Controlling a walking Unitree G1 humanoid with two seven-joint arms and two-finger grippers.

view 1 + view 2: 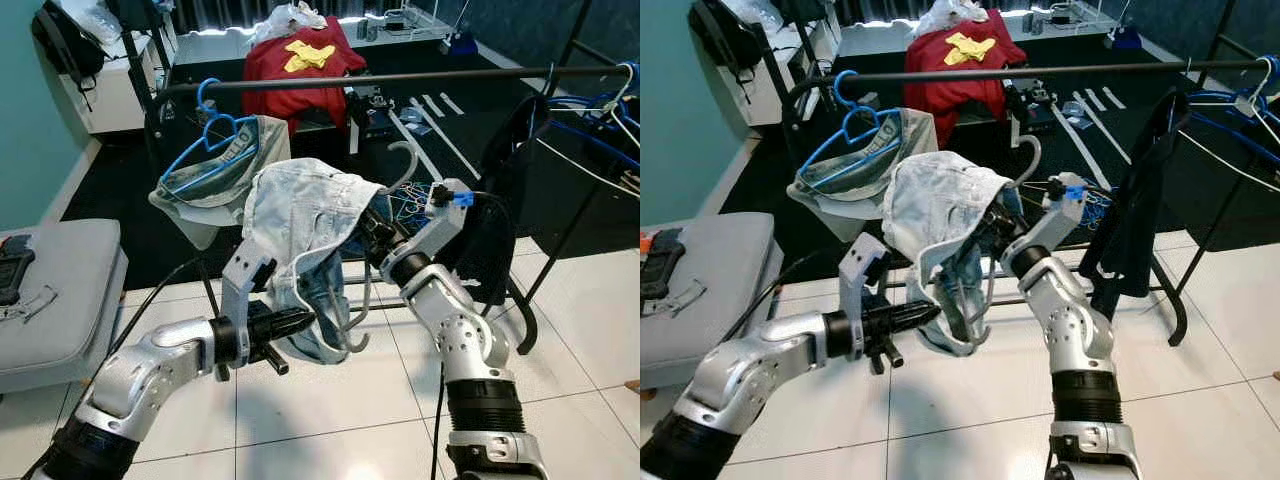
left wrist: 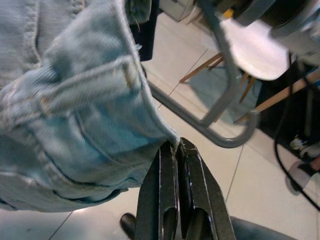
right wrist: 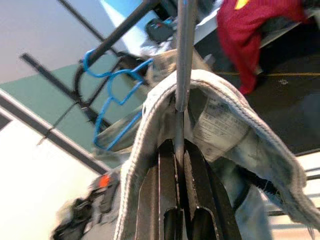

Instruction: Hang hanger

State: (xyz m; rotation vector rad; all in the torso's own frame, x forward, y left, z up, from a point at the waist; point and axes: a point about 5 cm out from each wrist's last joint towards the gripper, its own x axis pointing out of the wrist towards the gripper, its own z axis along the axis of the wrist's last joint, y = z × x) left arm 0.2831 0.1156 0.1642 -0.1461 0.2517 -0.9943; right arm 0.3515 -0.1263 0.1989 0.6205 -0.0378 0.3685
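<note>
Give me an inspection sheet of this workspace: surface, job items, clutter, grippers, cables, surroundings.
Surface: white tiled floor; dark carpet farther back.
Job's things: grey hanger carrying light denim shorts, held below the black rail, not yet hooked on.
Clutter: blue hanger with a grey garment on the rail; more hangers at the rail's right end; red garment behind.
Grippers: right gripper shut on the grey hanger's wire; left gripper shut on the shorts' edge.
Cables: black cable beside the left arm.
Surroundings: grey cushioned seat on the left; teal wall.
</note>
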